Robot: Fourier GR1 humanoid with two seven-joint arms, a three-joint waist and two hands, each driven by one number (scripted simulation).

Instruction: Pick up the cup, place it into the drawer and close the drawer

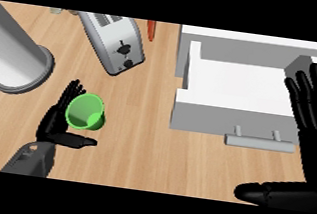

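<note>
A green cup (86, 111) stands upright on the wooden counter at lower left, its mouth facing me. My left hand (56, 122) is open right beside it, fingers straight along the cup's left side and thumb (77, 141) stretched out just below it. The white drawer (231, 86) stands pulled open at the right, its grey handle (259, 141) on the near front. My right hand (316, 117) is open with straight fingers, held over the drawer's right side and hiding part of it.
A large grey cylinder (8, 54) stands at the left. A silver toaster (114, 40) lies at the top middle, with an orange object (151, 30) just right of it. Bare wooden counter (154, 159) lies between the cup and the drawer.
</note>
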